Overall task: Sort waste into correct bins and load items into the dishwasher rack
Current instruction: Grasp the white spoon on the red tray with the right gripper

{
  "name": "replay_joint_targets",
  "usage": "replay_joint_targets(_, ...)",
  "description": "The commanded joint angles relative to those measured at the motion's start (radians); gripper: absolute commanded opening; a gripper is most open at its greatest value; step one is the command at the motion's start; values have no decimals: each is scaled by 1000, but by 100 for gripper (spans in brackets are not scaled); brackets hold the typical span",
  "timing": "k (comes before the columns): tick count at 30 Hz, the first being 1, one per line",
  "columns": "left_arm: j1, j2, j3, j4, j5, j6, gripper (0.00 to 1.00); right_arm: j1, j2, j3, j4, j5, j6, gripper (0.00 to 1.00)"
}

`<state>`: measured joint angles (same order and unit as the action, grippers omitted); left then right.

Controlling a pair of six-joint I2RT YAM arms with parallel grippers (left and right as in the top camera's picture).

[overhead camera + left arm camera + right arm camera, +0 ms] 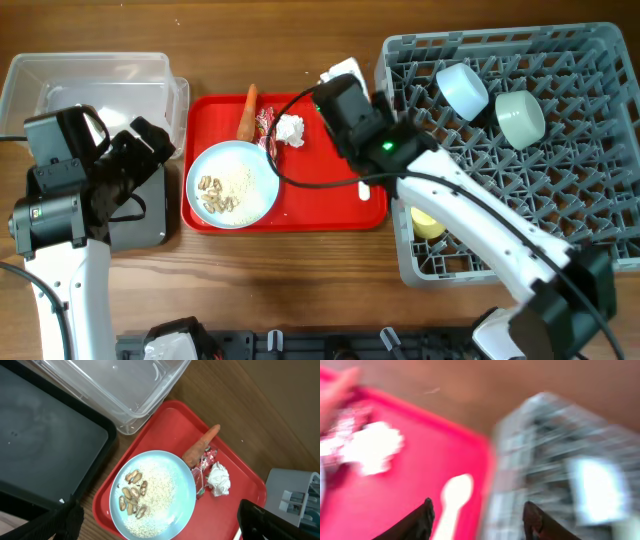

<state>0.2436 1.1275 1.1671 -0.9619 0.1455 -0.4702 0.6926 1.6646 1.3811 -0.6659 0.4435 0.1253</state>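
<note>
The pale blue plate (262,165) with beige scraps (212,193) and rice (238,183) sits on the red serving tray (320,210). Behind it lie the carrot (247,112), red wrapper (265,124) and white tissue (290,130). My left gripper (160,527) is open above the black tray. My right gripper (480,512) is open and empty above the tray's right side, over the white spoon (454,497). That view is blurred. The grey rack (600,150) holds two mint bowls (463,88) (520,117) and the yellow cup (428,224).
The clear tub (90,85) stands at the back left, the black tray (150,215) in front of it beside the red tray. My right arm (450,200) stretches across the rack's left edge. Bare wood runs along the table front.
</note>
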Motion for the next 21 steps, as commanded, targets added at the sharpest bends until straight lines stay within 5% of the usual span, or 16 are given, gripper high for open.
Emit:
replay_joint_targets(1, 5, 0, 5, 3, -13, -9, 100, -32, 117, -35, -9, -267, 279, 61)
replay_joint_targets(15, 5, 0, 5, 3, -13, -9, 100, -135, 380, -45, -88, -398, 372, 57)
replay_joint_targets(16, 5, 0, 5, 3, -13, -9, 100, -136, 381, -45, -88, -400, 371, 54)
replay_joint_targets(19, 5, 0, 5, 3, -13, -9, 100, -137, 381, -45, -85, -430, 333, 17)
replay_joint_targets(21, 5, 0, 5, 3, -13, -9, 100, -137, 377, -36, -90, -465, 290, 4)
